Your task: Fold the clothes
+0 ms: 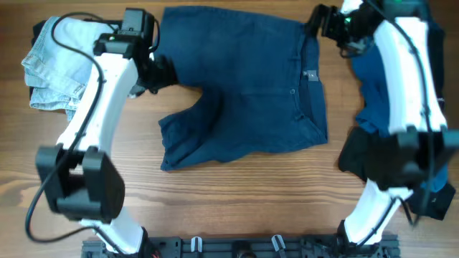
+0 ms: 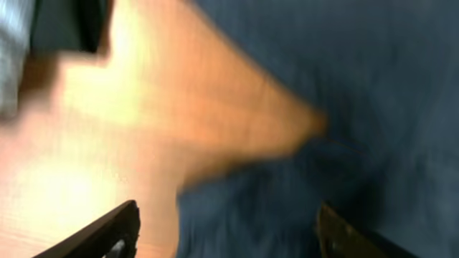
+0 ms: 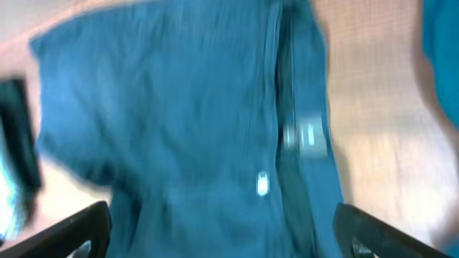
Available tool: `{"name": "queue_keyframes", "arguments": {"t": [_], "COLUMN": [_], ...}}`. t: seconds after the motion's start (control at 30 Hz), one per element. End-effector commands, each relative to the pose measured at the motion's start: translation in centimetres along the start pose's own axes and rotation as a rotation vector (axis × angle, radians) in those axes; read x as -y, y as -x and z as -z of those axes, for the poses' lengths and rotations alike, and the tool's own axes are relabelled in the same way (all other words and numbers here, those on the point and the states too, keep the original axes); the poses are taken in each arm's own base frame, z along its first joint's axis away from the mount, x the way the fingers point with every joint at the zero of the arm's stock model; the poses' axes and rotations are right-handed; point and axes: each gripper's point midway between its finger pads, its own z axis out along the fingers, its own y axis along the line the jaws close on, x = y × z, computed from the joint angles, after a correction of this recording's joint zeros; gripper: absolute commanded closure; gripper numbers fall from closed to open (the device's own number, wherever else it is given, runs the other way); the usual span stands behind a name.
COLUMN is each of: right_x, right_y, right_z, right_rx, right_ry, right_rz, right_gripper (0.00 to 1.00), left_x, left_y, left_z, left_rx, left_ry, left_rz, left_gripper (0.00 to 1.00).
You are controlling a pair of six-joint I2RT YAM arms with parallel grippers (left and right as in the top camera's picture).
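The left claw stands with its jaws apart and nothing between them, at the left edge of the dark navy garment; in the left wrist view the left claw shows both fingers set wide, blurred navy cloth and bare wood below them. The right claw is also spread wide and holds nothing, poised over the garment's far right corner by the waistband. In the right wrist view the right claw frames the blurred garment, where a pale button and a small label show along the waistband. The navy garment lies spread at the middle of the table, toward the far edge. Its waistband faces the right edge and its legs the left, and the leg nearer the near edge is rumpled and creased. A pale denim piece sits bunched in the far left corner, beside the left arm, with a darker bit of cloth showing at its lower edge. Along the right edge, partly under the right arm, lie a medium-blue piece and, closer to the near edge, a black piece. Those two do not touch the navy garment.
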Motion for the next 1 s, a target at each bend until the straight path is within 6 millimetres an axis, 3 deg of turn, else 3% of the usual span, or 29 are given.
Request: {"name": "queue_keyframes", "arguments": {"t": [0.0, 0.17, 0.27, 0.4, 0.47, 0.57, 0.9, 0.93, 0.97], "right_x": [-0.4, 0.2, 0.3, 0.3, 0.6, 1.1, 1.4, 1.4, 1.4], "right_y": [-2.3, -5.6, -6.4, -6.1, -5.3, -4.8, -4.4, -4.4, -4.4], "right_z": [2.2, 3.6, 3.8, 3.7, 3.6, 3.5, 3.5, 3.5, 3.5], "right_rx": [-0.058, -0.167, -0.201, -0.19, -0.158, -0.136, -0.119, -0.119, -0.118], "right_ry": [0.008, -0.02, -0.022, -0.018, -0.04, -0.071, -0.089, -0.089, -0.089], "right_rz": [0.024, 0.081, 0.107, 0.132, 0.153, 0.16, 0.165, 0.165, 0.165], "right_gripper": [0.0, 0.01, 0.0, 0.01, 0.01, 0.0, 0.01, 0.01, 0.01], "left_x": [0.2, -0.5, -0.9, -1.5, -1.8, -1.7, -3.2, -3.3, -3.3], "left_y": [-2.9, -4.8, -5.9, -7.0, -7.5, -7.2, -8.0, -7.9, -7.7], "left_z": [1.8, 0.6, -0.7, -3.4, -6.5, -8.2, -12.1, -12.1, -12.2], "left_rx": [-0.101, -0.18, -0.213, -0.223, -0.188, -0.137, -0.049, -0.04, -0.034], "left_ry": [-0.041, -0.019, -0.008, -0.003, -0.019, -0.037, -0.013, -0.009, -0.009], "left_rz": [0.0, 0.005, 0.007, 0.009, 0.007, 0.003, -0.005, -0.006, -0.006], "left_gripper": [0.18, 0.17, 0.17, 0.18, 0.21, 0.22, 0.21, 0.22, 0.32]}}
